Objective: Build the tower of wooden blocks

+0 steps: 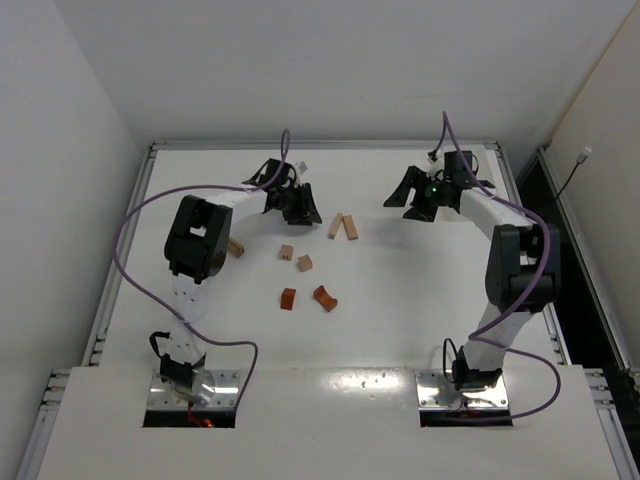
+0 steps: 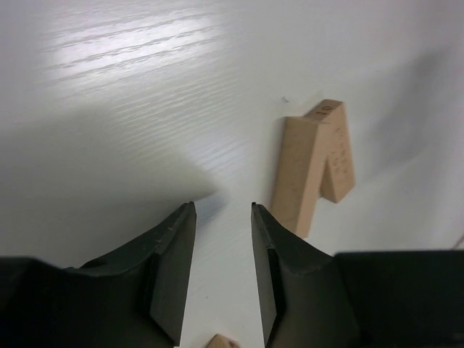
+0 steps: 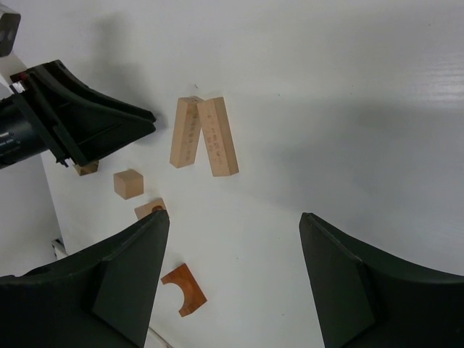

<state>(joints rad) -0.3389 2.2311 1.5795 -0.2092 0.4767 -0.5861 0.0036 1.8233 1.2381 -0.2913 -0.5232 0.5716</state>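
Just ahead of our left gripper (image 2: 223,206), jaws narrowly parted and empty, two pale tan wooden bars (image 2: 301,167) lie touching in a V. Our right gripper (image 3: 233,215) hangs wide, empty. By its left finger sit a pale wooden cube (image 3: 127,183) and a reddish-brown wooden arch (image 3: 184,288). Nothing's stacked; by our reckoning the whole tower is left to build.

The top camera sits high behind my bases, looking down and forward over the whole table (image 1: 400,330) from far off; my left wrist camera looks out along my left fingers (image 2: 170,268), low and close to the tabletop, facing the bars (image 2: 301,174); my right wrist camera sits higher, looking down between my right fingers (image 3: 123,283) at the same bars, my left gripper (image 3: 147,120) at its upper left; all three views share those bars.
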